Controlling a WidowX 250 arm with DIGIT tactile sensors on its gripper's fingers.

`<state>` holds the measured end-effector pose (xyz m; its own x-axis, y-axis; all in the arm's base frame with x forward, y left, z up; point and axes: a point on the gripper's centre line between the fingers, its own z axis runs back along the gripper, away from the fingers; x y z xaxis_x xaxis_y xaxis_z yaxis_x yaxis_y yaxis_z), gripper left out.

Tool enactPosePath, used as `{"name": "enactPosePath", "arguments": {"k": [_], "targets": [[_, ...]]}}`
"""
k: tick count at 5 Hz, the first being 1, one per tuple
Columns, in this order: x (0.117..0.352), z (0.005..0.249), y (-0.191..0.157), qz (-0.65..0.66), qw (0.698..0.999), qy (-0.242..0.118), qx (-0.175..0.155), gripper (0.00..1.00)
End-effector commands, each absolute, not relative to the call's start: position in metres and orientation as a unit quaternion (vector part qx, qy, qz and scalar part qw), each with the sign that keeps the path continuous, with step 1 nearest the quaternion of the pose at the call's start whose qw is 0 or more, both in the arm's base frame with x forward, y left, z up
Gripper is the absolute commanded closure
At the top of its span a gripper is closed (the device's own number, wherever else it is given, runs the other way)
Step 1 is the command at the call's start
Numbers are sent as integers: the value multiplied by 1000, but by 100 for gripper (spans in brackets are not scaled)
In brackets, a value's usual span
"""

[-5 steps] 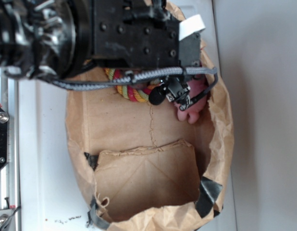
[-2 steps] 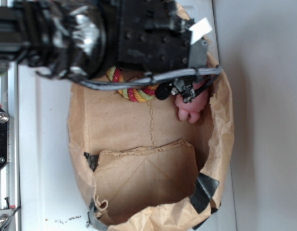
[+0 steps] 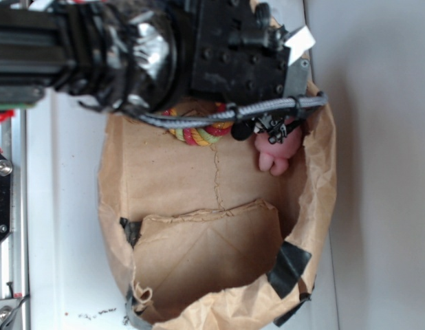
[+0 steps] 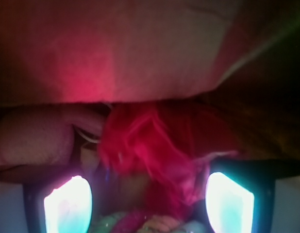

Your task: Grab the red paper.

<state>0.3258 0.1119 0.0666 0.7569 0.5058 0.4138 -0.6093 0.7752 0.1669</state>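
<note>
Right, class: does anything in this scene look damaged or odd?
Yes. The brown paper bag is torn and patched with black tape at its lower corners, and its rim is crumpled. The toys inside look intact.

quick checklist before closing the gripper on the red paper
1. Red paper between the fingers: ok, wrist view.
2. Gripper open: ok, fingers stand apart.
3. Pig toy out of the grasp: cannot tell, a pale pink shape lies close at the left.
4. Rope ring clear: cannot tell, coloured strands show low between the fingers.
5. Bag wall clear of the fingers: cannot tell, it looms close ahead.
6. Paper seen from outside: not ok, arm hides it.
</note>
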Motion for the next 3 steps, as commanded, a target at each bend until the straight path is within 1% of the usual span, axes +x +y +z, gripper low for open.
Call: {"name": "enactPosePath", "arguments": {"k": [1, 2, 3], "targets": [[347, 79, 125, 320, 912, -201, 160, 0], [348, 77, 129, 321, 904, -222, 177, 0], [350, 73, 131, 319, 902, -227, 184, 0]]}}
